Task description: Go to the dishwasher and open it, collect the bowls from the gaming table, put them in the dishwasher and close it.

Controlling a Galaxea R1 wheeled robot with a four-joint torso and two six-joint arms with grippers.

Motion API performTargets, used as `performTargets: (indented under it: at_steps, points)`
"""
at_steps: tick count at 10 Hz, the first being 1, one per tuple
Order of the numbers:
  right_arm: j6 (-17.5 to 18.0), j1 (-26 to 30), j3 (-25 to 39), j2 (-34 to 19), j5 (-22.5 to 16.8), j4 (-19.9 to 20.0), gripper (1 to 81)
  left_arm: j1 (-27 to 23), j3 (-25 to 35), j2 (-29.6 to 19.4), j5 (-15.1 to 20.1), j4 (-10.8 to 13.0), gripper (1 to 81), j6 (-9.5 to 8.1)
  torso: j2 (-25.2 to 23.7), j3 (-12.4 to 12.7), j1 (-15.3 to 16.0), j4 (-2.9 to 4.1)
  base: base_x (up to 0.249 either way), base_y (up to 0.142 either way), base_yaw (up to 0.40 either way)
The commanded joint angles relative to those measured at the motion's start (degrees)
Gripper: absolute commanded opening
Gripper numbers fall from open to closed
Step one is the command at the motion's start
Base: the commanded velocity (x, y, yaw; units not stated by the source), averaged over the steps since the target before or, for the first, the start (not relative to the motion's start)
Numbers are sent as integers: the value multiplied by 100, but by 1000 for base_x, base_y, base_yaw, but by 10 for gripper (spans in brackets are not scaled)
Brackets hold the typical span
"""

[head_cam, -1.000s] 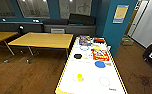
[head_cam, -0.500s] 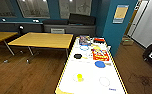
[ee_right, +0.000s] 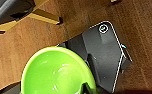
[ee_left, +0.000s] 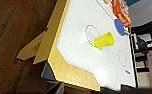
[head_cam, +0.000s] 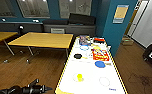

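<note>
The right hand (ee_right: 85,87) shows at the rim of a green bowl (ee_right: 57,72); a dark finger laps over that rim, so I judge it is clamped on the bowl, carrying it mouth-up so it stays level over the robot's dark base (ee_right: 104,57) and the wood floor (ee_right: 22,42). The left hand (head_cam: 38,88) hangs low beside the near corner of the worktop (head_cam: 92,82), its fingers too dim to say whether they are apart or together; it appears to grip nothing. Kept low there, it stays off the top.

The worktop, the white gaming table with yellow frame, lies just ahead of the robot. Its long axis runs away from the robot toward the blue wall, one short end nearest. On it stand a yellow cup (ee_left: 104,40), a blue disc (head_cam: 100,64), a black disc (head_cam: 77,56) and a red box (head_cam: 100,55) farther along. The dishwasher cannot be made out here.
</note>
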Motion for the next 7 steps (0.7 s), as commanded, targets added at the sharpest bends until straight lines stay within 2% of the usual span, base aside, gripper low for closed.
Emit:
performTargets:
  at_steps: [1, 2, 4, 6, 7]
  points:
    - [7, 325, 112, -353, -384, -64, 10, -1067, -366, 254, 860, 1, 811, -91, 0, 0, 0, 0, 0, 0, 0]
    - [16, 369, 94, -336, -410, -64, 10, -1276, -610, 542, 1131, 1, 811, -229, 0, 0, 2, 0, 0, 0, 0]
    - [25, 439, 94, -318, -454, -55, 10, -1471, -937, 668, 1132, -17, 811, -697, 0, 0, 2, 0, 0, 0, 0]
    - [25, 553, 94, -266, -611, -55, 10, -1498, -1218, 554, 826, 10, 811, -1636, 2, 0, 4, 0, 0, 0, 0]
    - [25, 588, 76, -222, -683, -55, 10, -1507, -1323, 527, 790, 10, 811, -1735, 2, 0, 4, 0, 0, 0, 0]
